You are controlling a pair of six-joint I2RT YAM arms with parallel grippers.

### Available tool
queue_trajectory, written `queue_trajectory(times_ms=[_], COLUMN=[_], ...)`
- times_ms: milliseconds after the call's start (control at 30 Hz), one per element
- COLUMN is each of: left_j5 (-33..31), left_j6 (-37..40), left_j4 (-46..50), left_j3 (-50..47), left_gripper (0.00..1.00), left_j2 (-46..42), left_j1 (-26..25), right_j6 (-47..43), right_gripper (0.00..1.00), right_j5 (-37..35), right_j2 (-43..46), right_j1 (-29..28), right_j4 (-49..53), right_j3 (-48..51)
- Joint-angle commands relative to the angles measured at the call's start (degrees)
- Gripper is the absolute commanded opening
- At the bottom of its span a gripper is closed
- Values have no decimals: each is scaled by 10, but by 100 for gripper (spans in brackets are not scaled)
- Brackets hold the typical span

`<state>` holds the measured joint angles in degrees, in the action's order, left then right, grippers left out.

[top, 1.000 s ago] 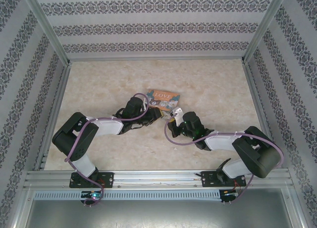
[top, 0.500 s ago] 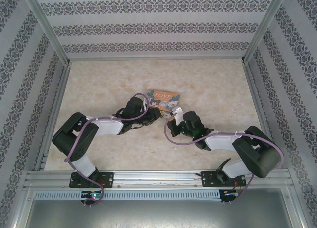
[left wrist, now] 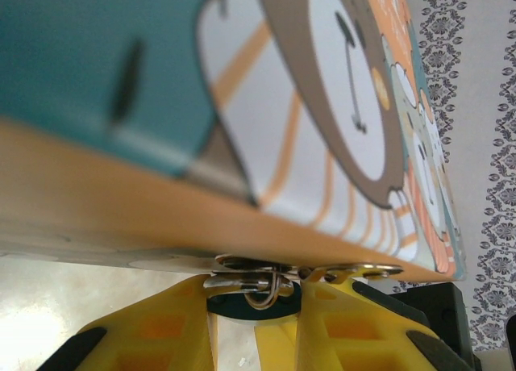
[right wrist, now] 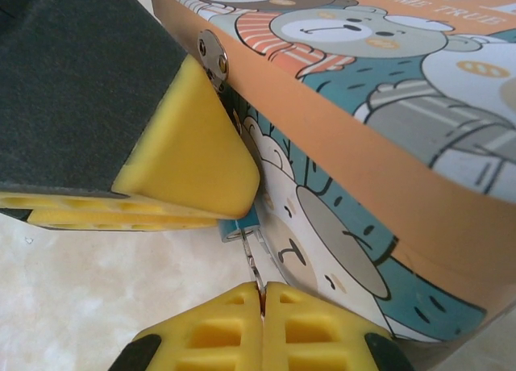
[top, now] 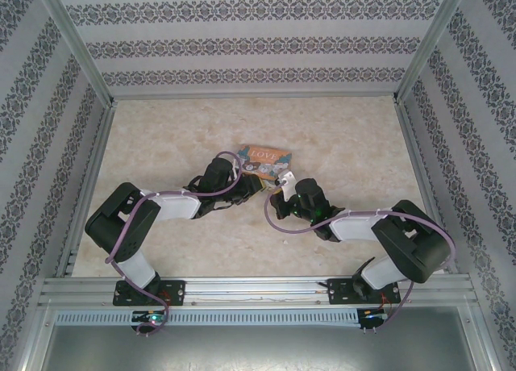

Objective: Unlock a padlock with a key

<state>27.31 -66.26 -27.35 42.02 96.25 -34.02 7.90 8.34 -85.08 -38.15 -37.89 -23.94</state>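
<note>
The padlock is a tiny dark teal body with a thin silver shackle hooked through the clasp of the bear-print tin. My left gripper is shut on the padlock body, its yellow fingers pressing on either side just under the tin's orange rim. In the right wrist view the padlock's teal bottom pokes out below the left finger. My right gripper is shut on the key, whose thin blade points up and meets the padlock's underside. From above, both grippers meet at the tin's near edge.
The tin lies mid-table on the beige marbled surface. Patterned walls and metal frame posts enclose the table on three sides. The two arms' purple cables loop close to each other near the tin.
The right arm has shifted slightly left and toward the tin, its elbow swinging inward. The left arm has not moved, but the tin has shifted slightly left.
</note>
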Motion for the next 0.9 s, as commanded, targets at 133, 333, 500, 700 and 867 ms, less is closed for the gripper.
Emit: queue_trajectory(times_ms=[133, 333, 500, 700, 867], left_j5=[34, 37, 41, 37, 24], left_j6=[-4, -3, -4, -5, -16], left_j4=[13, 25, 27, 17, -22], left_j3=[17, 14, 11, 5, -9], left_gripper=[24, 24, 24, 24, 24], left_j2=[-25, -32, -31, -28, -14], left_j1=[-6, -7, -11, -11, -9], right_j6=[-34, -46, -48, -30, -6], right_gripper=[0, 0, 0, 0, 0], right_j5=[10, 23, 42, 59, 58], right_j2=[-30, -41, -50, -62, -89], right_j1=[-4, -4, -4, -5, -4], right_j4=[-106, -119, -121, -121, -126], right_j3=[-12, -37, -63, -79, -65])
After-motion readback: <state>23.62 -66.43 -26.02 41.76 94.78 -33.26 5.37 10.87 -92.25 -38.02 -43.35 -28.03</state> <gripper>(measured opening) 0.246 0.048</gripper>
